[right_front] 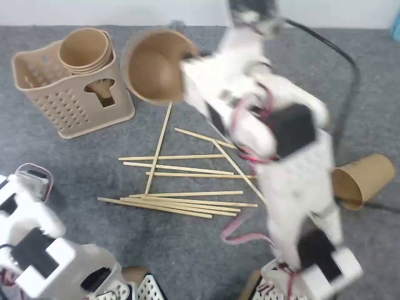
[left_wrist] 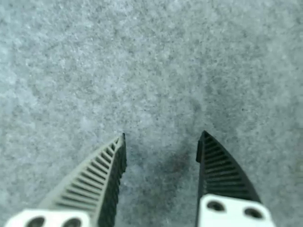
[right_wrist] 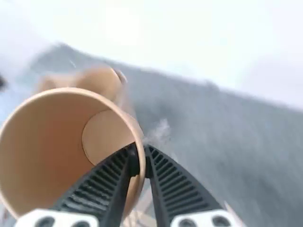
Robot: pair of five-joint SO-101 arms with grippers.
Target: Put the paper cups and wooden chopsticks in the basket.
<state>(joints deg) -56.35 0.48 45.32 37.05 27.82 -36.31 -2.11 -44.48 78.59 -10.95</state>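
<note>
So the right gripper [right_wrist: 139, 152] is clamped on the rim of a paper cup [right_front: 153, 65], held up in the air just beside the basket [right_front: 69, 109]. Meanwhile the left gripper [left_wrist: 161, 142] sits spread wide over the grey mat [left_wrist: 151, 56] gripping nothing; chopsticks [right_front: 181, 184] lie scattered mid-table.

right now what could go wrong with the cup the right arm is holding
The right pincer grips the cup only by its rim, tilted, so it may slip or crush. The stack fills part of the basket, so the cup could catch on it and tip out.
</note>
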